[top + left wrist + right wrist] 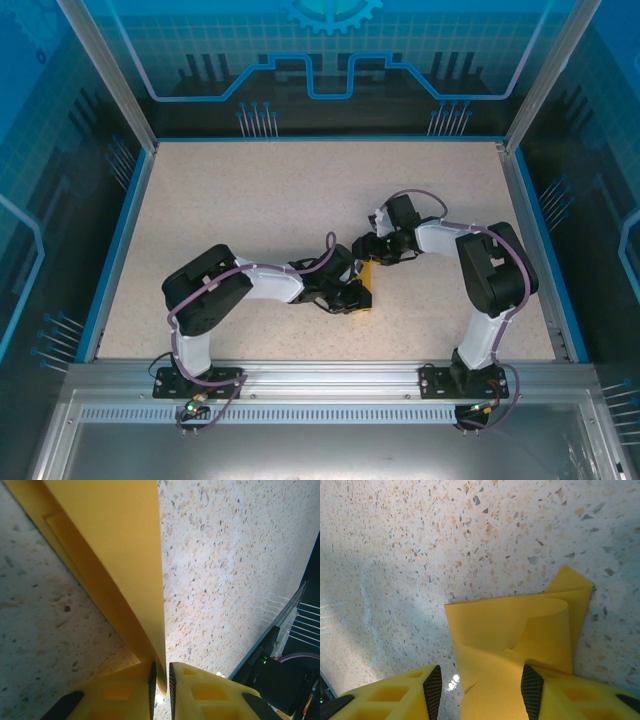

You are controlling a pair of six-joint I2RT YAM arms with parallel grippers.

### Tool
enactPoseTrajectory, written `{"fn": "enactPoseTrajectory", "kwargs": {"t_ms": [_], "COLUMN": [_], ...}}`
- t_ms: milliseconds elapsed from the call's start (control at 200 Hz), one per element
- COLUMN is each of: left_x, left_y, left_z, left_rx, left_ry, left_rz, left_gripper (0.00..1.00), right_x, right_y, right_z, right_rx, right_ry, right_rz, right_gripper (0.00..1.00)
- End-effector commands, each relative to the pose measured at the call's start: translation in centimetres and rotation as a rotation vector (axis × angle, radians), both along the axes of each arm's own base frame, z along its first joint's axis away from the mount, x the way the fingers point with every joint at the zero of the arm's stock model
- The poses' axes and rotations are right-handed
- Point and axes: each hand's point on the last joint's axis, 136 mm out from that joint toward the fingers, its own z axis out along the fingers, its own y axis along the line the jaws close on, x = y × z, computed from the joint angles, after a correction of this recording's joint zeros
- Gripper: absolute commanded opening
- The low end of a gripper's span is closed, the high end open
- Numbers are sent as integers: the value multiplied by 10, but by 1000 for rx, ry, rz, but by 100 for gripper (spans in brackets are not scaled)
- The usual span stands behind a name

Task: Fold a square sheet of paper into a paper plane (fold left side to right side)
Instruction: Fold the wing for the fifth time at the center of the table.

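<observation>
The orange-yellow sheet of paper [366,284] lies partly folded at the table's middle, between the two grippers. In the left wrist view one flap of the paper [125,555] stands up off the table. Its lower edge runs down between the pads of my left gripper [160,669], which is shut on it with only a thin gap. In the right wrist view the paper [520,625] shows curled, overlapping layers. My right gripper [481,682] stands open over its far part, its right pad [531,690] against a raised fold. In the top view the left gripper [352,297] and the right gripper [372,255] almost meet.
The speckled table top [300,190] is bounded by a blue rim [112,250] and aluminium posts. A metal rail [320,375] carries both arm bases at the near edge. Black equipment with a green light [272,667] sits past the table edge in the left wrist view.
</observation>
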Motion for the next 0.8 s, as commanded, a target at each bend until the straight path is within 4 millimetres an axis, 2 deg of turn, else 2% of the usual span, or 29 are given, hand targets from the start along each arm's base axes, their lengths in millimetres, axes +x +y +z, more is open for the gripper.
{"fn": "enactPoseTrajectory", "kwargs": {"t_ms": [0, 250, 585, 790], "left_x": [-3, -3, -4, -3], "left_y": [-5, -4, -3, -6], "left_z": [18, 22, 13, 16], "left_rx": [-28, -30, -13, -21], "left_ry": [-29, -37, -22, -26], "left_rz": [-26, -27, -28, -35], "left_gripper": [18, 16, 9, 6], "right_x": [-29, -29, -29, -29], "right_y": [-22, -22, -22, -22], "right_z": [-39, -39, -39, -40], "right_rx": [-136, -137, -138, -140], "right_ry": [137, 137, 137, 141], "right_rz": [-12, -10, -10, -7], "right_gripper": [51, 51, 50, 51]}}
